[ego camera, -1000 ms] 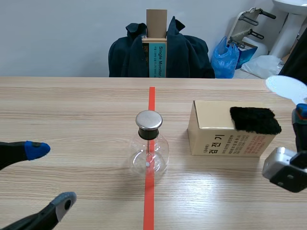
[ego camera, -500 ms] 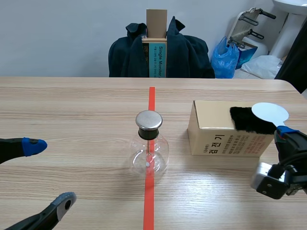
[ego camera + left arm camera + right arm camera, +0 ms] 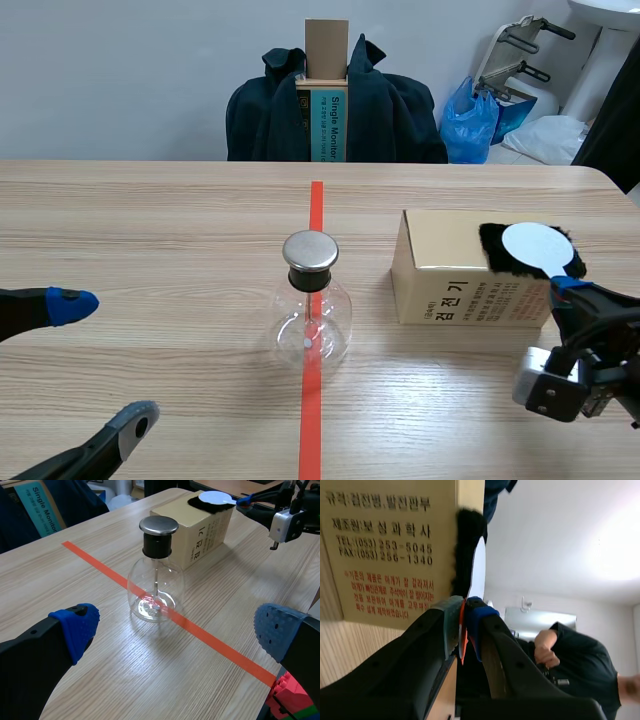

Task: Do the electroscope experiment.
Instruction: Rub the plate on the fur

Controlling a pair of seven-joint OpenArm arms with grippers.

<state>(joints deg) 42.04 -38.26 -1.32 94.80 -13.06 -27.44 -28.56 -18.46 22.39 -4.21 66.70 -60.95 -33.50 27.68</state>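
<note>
Worktop [image 3: 150,220]: wooden, carrying everything.
Box [image 3: 450,285]: cardboard, right of centre, raising the fur.
Left claw [image 3: 105,362]: near left, fingers wide apart, empty, likely waiting.
Right claw [image 3: 562,288]: near right, clamped on the disc [image 3: 537,246].
Electroscope [image 3: 311,320]: capped glass flask, centre, apart from both claws.
Fur [image 3: 495,250]: black pad on the box's right end.
Disc: white, against the fur, apparently for rubbing up charge.

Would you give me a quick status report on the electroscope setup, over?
Left gripper open, beside electroscope. Right gripper shut on white disc, disc at black fur atop box. Nothing seen blocking electroscope's cap.
</note>
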